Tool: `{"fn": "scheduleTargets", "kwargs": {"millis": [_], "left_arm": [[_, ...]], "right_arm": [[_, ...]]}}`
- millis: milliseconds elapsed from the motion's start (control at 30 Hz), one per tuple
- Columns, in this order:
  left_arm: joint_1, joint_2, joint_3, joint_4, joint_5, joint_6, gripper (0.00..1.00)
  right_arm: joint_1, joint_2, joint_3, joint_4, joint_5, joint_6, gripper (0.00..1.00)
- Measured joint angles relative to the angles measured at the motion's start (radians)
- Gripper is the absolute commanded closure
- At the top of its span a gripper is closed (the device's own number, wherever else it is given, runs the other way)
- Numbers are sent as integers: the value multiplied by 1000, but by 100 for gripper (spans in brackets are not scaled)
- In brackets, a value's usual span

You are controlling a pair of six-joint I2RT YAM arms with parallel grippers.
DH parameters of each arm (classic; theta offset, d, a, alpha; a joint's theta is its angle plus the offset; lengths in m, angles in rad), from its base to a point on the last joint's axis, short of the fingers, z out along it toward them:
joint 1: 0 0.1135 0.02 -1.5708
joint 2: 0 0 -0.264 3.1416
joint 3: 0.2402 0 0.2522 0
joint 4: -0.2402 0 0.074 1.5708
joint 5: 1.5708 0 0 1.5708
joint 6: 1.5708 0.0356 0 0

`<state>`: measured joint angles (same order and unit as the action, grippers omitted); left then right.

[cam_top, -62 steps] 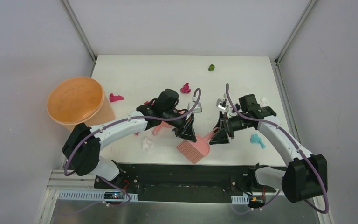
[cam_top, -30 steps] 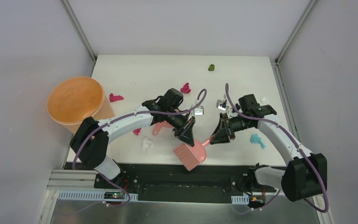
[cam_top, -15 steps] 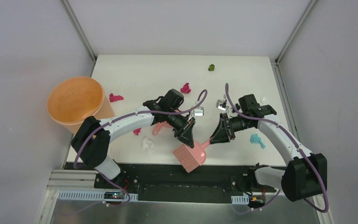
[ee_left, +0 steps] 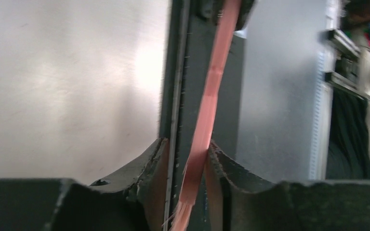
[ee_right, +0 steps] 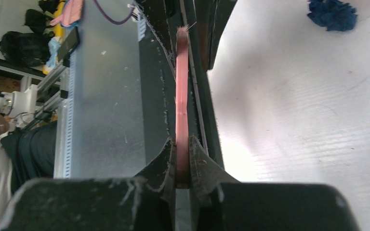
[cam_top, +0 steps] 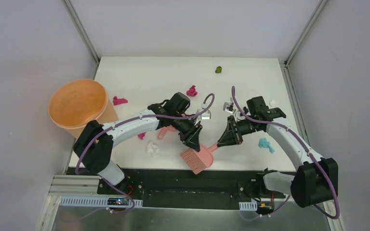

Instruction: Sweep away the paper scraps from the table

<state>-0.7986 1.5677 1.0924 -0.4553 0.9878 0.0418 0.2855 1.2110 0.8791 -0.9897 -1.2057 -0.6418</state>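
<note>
Top view: right gripper [cam_top: 223,139] clamping pink brush [cam_top: 198,159] by handle, left gripper [cam_top: 192,140] straddling its head. Paper scraps [cam_top: 191,90] lying around bench [cam_top: 144,77]: olive at 12 o'clock, teal at 3, white at 9.
Left wrist: fingers [ee_left: 221,163] standing apart around brush edge.
Right wrist: fingers [ee_right: 200,163] squeezing handle; blue scrap [ee_right: 332,14] lying at 1 o'clock.

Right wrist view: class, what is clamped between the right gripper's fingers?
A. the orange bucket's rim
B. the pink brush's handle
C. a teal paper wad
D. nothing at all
B: the right gripper is shut on a thin pink strip seen edge-on, and the top view shows those fingers on the handle of the pink brush.
</note>
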Motion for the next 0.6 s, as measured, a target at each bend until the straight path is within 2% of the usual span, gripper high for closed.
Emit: {"fn": "scheduleTargets", "kwargs": {"millis": [33, 67, 100, 133, 167, 367, 500, 600], "left_arm": [[1, -6, 0, -8, -64, -3, 56], [2, -14, -1, -11, -111, -5, 44], [2, -30, -4, -16, -183, -7, 37], [2, -54, -11, -17, -260, -10, 32], [2, -81, -17, -22, -343, -19, 30], [2, -207, -26, -87, -812, -99, 33], [8, -236, -87, -106, -1011, -175, 38], [9, -238, -143, -131, -1087, -216, 37]], "right_arm": [[0, 1, 1, 12, 19, 7, 100], [-1, 3, 1, 22, 33, 14, 100], [-4, 6, 2, 36, 55, 26, 100], [-8, 10, 2, 50, 84, 40, 100], [-12, 14, 2, 66, 109, 56, 100], [-83, 40, 3, 126, 175, 124, 100], [-117, 35, 3, 155, 193, 163, 100], [-173, 15, 2, 209, 208, 231, 100]]}}
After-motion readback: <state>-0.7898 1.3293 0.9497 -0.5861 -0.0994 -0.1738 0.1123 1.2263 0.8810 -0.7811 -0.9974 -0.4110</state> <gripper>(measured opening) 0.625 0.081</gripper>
